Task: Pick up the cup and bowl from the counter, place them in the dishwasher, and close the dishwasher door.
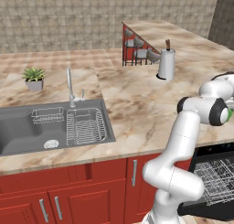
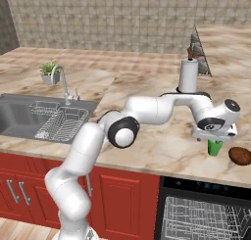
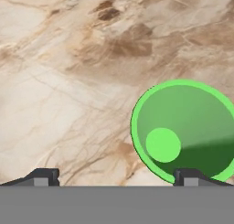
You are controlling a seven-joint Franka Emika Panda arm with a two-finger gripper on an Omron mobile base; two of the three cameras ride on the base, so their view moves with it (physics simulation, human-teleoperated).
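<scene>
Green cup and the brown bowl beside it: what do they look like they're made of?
The green cup looks like smooth plastic: flat, uniform bright colour with a thin rim and no pattern. The brown bowl could be wood or glazed ceramic: dark, mottled brown with a slight sheen, too small here to settle.

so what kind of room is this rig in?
A rendered home kitchen, by the look of it: steel sink with faucet set in a marble counter, and an open dishwasher below.

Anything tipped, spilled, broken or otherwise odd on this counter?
Nothing stands out. The green cup stands upright and empty on the counter, under the open gripper; the brown bowl sits beside it near the edge. The dishwasher door is down, rack showing.
</scene>
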